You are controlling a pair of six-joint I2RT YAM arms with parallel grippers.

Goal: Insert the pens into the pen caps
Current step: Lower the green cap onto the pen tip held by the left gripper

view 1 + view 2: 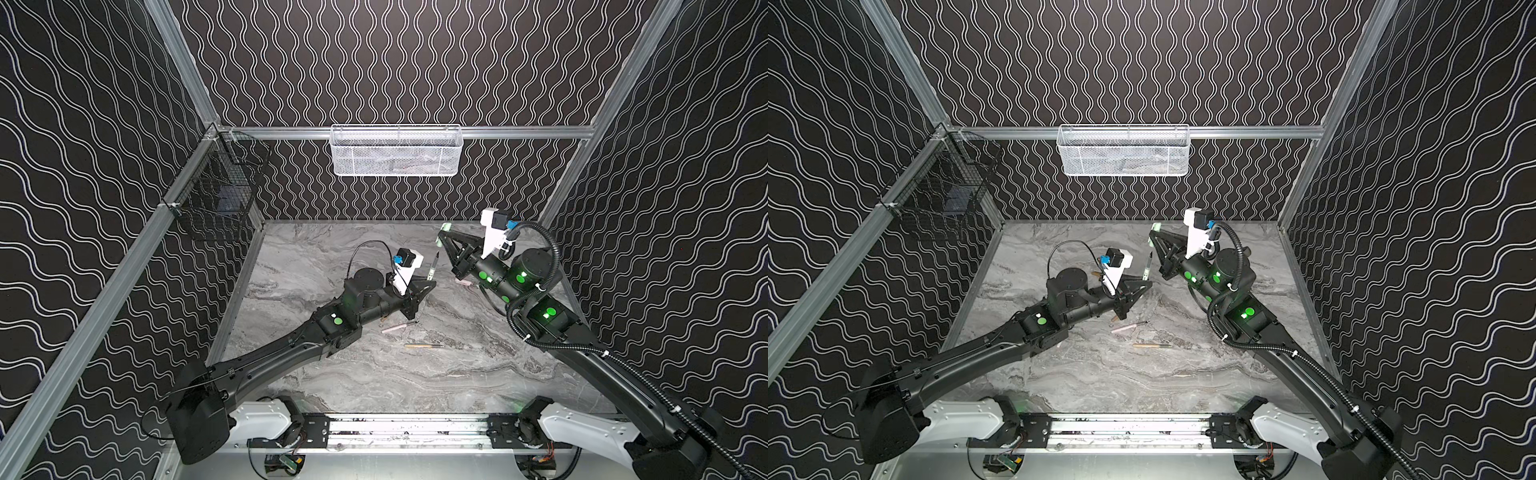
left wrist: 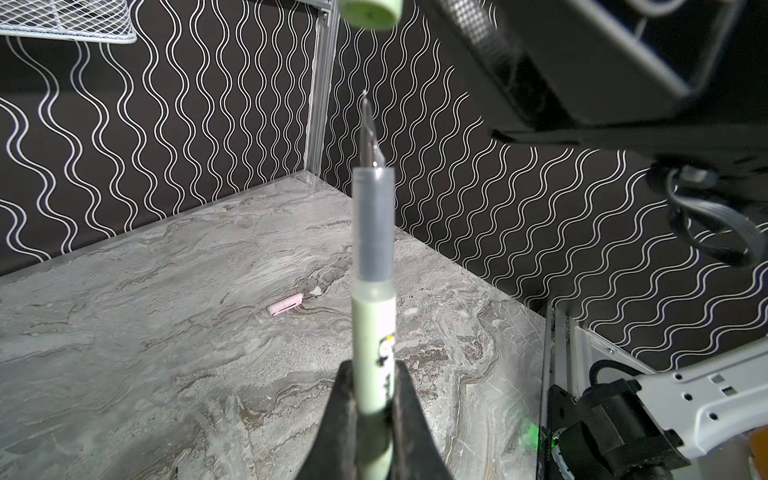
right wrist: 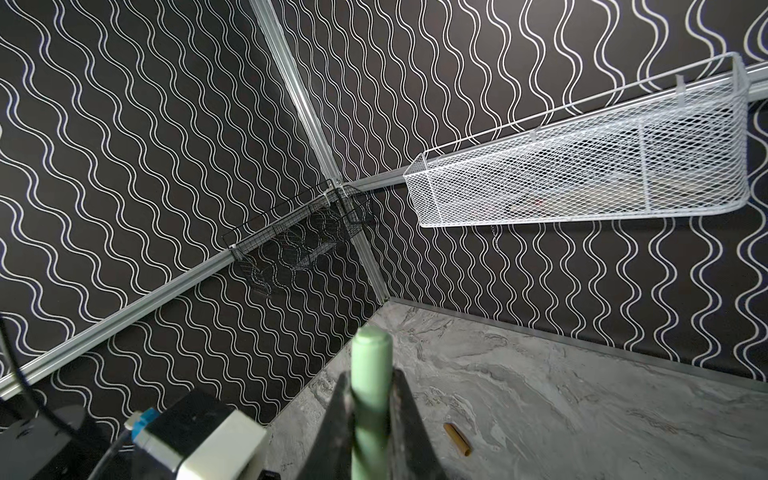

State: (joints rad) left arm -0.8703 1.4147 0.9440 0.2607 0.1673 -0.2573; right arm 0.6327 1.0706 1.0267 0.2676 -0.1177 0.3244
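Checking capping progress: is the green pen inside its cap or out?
Out. The green pen in the left gripper shows its bare tip, a gap short of the green cap in the right gripper.

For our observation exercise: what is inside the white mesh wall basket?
Inside the white mesh wall basket only dim grey shapes show; the mesh blurs what they are.

far pen (image 1: 397, 327) lies behind near pen (image 1: 424, 345) on the table (image 1: 374, 386).
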